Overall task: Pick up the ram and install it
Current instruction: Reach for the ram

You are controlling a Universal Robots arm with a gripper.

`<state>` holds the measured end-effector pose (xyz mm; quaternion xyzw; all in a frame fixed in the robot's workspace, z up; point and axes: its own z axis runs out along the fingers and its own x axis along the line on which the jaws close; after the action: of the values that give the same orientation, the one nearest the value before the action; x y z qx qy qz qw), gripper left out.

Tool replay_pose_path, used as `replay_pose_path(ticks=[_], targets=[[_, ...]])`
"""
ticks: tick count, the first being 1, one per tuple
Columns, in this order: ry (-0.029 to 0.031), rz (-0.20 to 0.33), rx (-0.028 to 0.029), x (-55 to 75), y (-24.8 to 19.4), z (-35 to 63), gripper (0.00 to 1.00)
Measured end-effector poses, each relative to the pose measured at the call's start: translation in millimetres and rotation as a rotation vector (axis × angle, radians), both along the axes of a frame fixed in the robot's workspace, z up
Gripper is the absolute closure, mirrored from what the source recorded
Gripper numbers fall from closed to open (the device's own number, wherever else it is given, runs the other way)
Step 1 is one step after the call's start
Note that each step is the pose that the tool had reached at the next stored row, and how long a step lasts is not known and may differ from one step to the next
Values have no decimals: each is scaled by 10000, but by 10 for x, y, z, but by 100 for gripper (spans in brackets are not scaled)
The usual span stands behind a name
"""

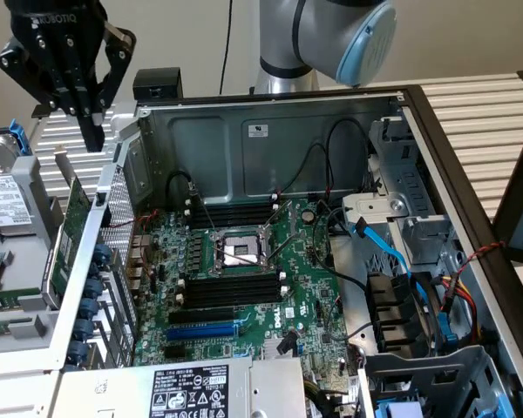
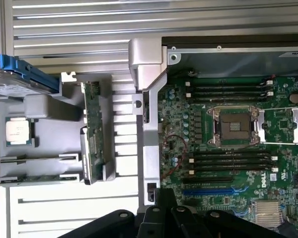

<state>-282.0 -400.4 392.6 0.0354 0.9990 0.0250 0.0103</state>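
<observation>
The ram (image 2: 39,177) is a thin green stick standing on edge in a slot of the grey parts holder (image 2: 54,111), outside the open computer case; it also appears as the ram (image 1: 9,297) at the exterior view's left edge. My gripper (image 1: 91,138) hangs high over the holder, near the case's left wall, fingers pressed together and holding nothing. It is well above the ram and touches nothing. The black memory slots (image 1: 231,292) on the motherboard (image 1: 305,261) flank the CPU socket (image 2: 236,126).
A large green expansion card (image 2: 92,129) stands upright in the holder between the ram and the case wall (image 2: 149,139). A loose CPU (image 2: 17,131) and a hard drive (image 2: 15,82) also sit in the holder. Cables (image 1: 392,252) and a long blue slot (image 1: 200,331) lie inside the case.
</observation>
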Motion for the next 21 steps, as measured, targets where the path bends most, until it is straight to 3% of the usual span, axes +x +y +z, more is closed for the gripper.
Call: replay_pose_path(ticks=[21], targets=[[1,-1,15,-955,-7,-1,90]])
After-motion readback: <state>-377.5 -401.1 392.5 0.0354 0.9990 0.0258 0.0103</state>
